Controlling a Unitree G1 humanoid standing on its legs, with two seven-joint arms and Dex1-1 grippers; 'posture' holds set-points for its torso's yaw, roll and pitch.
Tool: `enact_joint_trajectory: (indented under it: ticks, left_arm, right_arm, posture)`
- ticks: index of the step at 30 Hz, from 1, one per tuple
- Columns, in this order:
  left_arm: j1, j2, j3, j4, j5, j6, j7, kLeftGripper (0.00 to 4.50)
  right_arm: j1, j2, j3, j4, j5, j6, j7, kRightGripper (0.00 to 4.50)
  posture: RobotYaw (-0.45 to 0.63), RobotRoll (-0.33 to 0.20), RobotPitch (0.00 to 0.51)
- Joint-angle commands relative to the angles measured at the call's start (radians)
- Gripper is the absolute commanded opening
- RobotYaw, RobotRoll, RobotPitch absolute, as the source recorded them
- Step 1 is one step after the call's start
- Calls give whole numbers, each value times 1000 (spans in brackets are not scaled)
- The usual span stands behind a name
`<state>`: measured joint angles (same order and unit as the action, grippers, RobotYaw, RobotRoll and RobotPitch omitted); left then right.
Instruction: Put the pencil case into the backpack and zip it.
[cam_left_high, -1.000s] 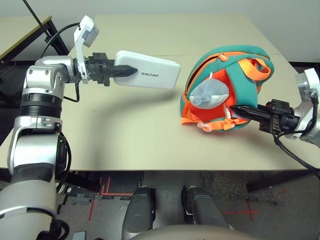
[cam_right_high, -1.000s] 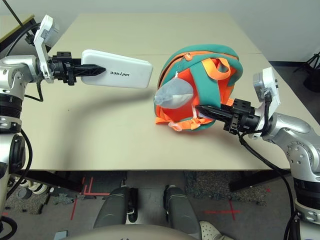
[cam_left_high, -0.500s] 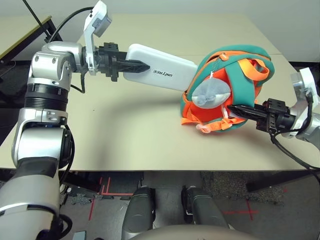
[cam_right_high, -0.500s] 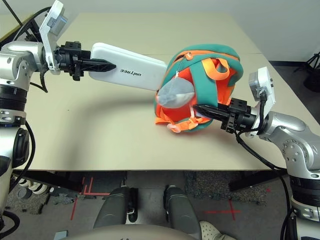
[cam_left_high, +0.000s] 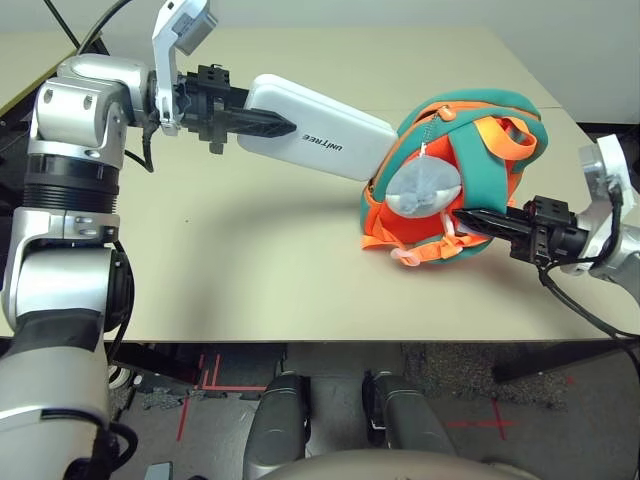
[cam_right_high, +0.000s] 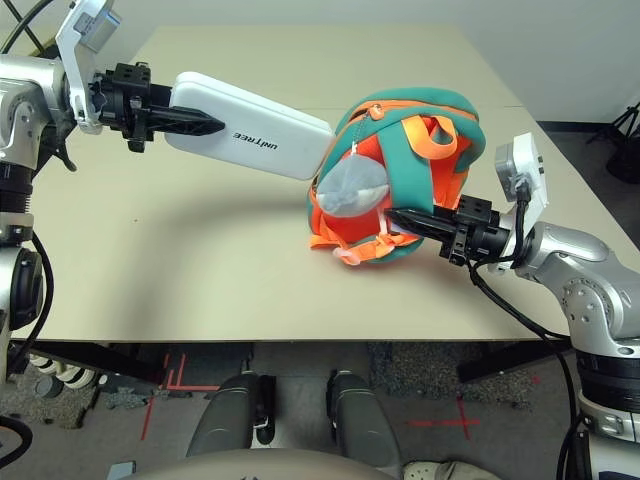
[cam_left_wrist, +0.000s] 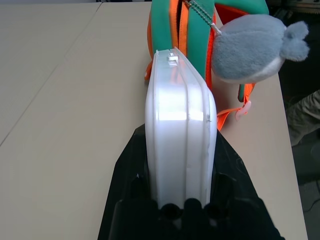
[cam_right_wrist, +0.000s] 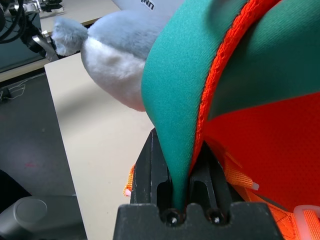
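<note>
beige table (cam_left_high: 250, 270) w/ black legs — pale wall behind, grey speckled floor (cam_left_high: 450, 370) w/ red tape marks.

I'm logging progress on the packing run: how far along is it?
Done: the left gripper has the pencil case lifted, and the right gripper pinches the backpack fabric to steady it. In hand: the case's far end is at the zip opening beside the plush toy, not yet clearly inside. Left: push it in, release, and zip the backpack.

Left claw (cam_left_high: 262, 124) raised, clamped, arm reaching rightward; right claw (cam_left_high: 482, 222) low, pinched, pointing left.
</note>
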<state>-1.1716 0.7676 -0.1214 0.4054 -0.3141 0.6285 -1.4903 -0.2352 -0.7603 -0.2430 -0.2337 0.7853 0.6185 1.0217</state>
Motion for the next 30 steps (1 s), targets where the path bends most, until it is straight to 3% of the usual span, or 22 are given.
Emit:
enact_joint_trajectory:
  ticks: [1,11,30]
  left_arm:
    - [-33,6,10,-27,1,-9,11,1256]
    - [-18,-104,10,-3,-18,-25,46,1256]
    - [142,-431,-47,110,77,-231,274,1256]
  right_arm:
    - [-14,7,28,-4,-5,-7,18,36]
    - [-20,18,33,-2,-19,-13,18,36]
    - [-4,24,37,-11,-29,-17,11,36]
  posture:
    - [98,0,88]
    - [86,0,78]
    - [70,0,84]
